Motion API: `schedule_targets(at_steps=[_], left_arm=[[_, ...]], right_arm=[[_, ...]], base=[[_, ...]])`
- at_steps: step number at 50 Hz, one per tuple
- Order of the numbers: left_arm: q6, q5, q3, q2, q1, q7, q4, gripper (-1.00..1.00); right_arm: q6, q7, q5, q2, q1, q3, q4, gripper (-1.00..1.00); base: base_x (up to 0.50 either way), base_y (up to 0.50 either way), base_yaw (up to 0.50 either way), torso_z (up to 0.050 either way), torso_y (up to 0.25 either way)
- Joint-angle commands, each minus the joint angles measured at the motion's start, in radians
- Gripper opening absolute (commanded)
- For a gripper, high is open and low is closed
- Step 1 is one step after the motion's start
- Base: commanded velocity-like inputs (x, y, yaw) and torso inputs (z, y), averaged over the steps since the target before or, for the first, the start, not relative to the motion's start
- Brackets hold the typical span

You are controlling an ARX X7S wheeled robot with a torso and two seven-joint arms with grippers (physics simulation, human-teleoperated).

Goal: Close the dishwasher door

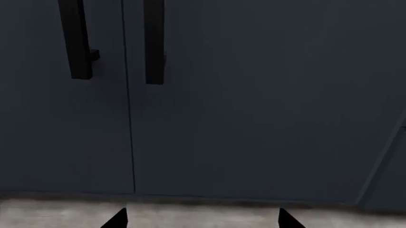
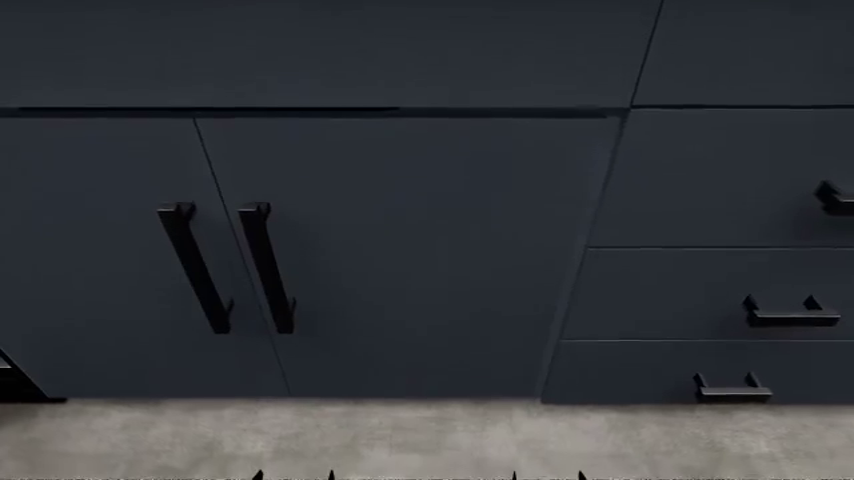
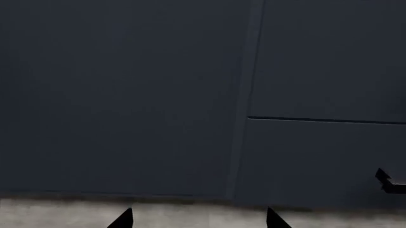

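The dishwasher door, a wide black panel with a silver bar handle, does not show as such in any view. Only a small black corner point(image 2: 14, 385) pokes in at the head view's far left edge near the floor, and I cannot tell what it is. My left gripper point(image 1: 203, 222) is open and empty, low above the floor, facing two navy cabinet doors point(image 1: 254, 104). My right gripper point(image 3: 198, 221) is open and empty, facing a navy cabinet door point(image 3: 120, 95) beside the drawers. In the head view only the fingertips of both grippers show at the bottom edge.
Two navy cabinet doors point(image 2: 400, 250) carry black vertical bar handles point(image 2: 267, 265). A stack of navy drawer fronts point(image 2: 707, 290) with short black handles point(image 2: 791, 315) stands to the right. Grey floor point(image 2: 427, 435) runs along the cabinet base.
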Motion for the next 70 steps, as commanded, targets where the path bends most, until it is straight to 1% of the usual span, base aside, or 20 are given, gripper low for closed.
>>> schedule_targets(at_steps=[1, 70], left_arm=[[-0.001, 0.0, 0.001, 0.0, 0.0, 0.0, 0.0, 1.0], [-0.001, 0.0, 0.001, 0.0, 0.0, 0.0, 0.0, 1.0]], right_arm=[[0.0, 0.0, 0.0, 0.0, 0.0, 0.001, 0.0, 1.0], [0.0, -0.001, 0.0, 0.0, 0.0, 0.001, 0.0, 1.0]], base=[[0.0, 0.0, 0.0, -0.05, 0.0], [0.0, 0.0, 0.0, -0.05, 0.0]])
